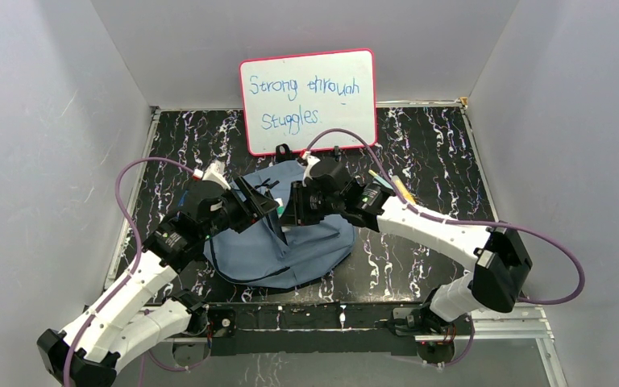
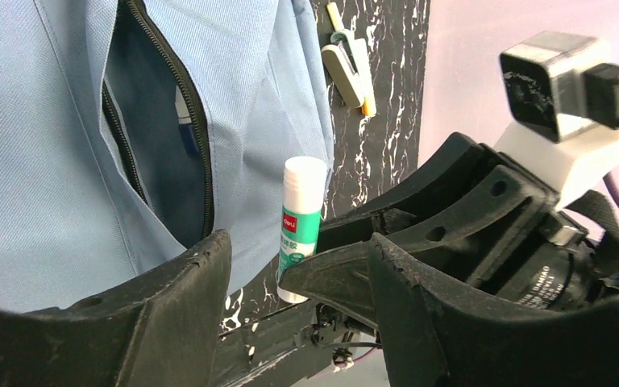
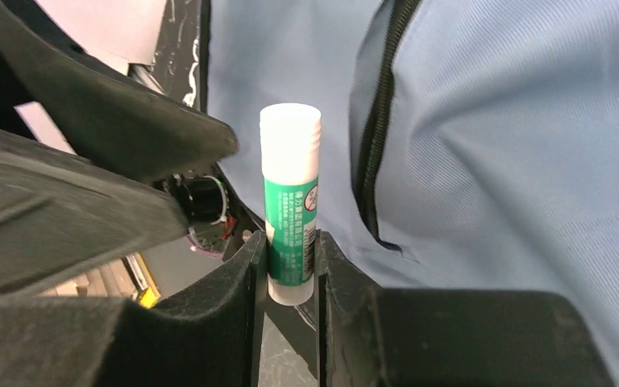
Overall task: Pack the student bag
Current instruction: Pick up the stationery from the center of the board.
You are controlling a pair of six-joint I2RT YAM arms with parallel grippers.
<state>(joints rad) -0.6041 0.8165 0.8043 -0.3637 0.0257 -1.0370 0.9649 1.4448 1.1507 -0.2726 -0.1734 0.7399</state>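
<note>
R end effector (image 3: 290, 254) narrow, gripping glue stick (image 3: 290, 161).

Bag (image 1: 298, 254): a soft grey-blue fabric backpack lying flat at the centre of the top view. Its rounded edge faces the bottom of the frame, and its upper middle is partly covered.

In the left wrist view its light blue cloth (image 2: 40, 177) fills the left and upper centre. A dark zipper (image 2: 203, 161) runs from the top edge down to the lower centre. It is parted, and the pocket gapes onto a shaded inside where a blue-and-white item (image 2: 184, 121) shows, too hidden to name.

In the right wrist view the cloth (image 3: 516, 161) fills the right and upper centre. A dark zipper line (image 3: 368, 161) drops from the top edge and hooks right at mid-height.
</note>
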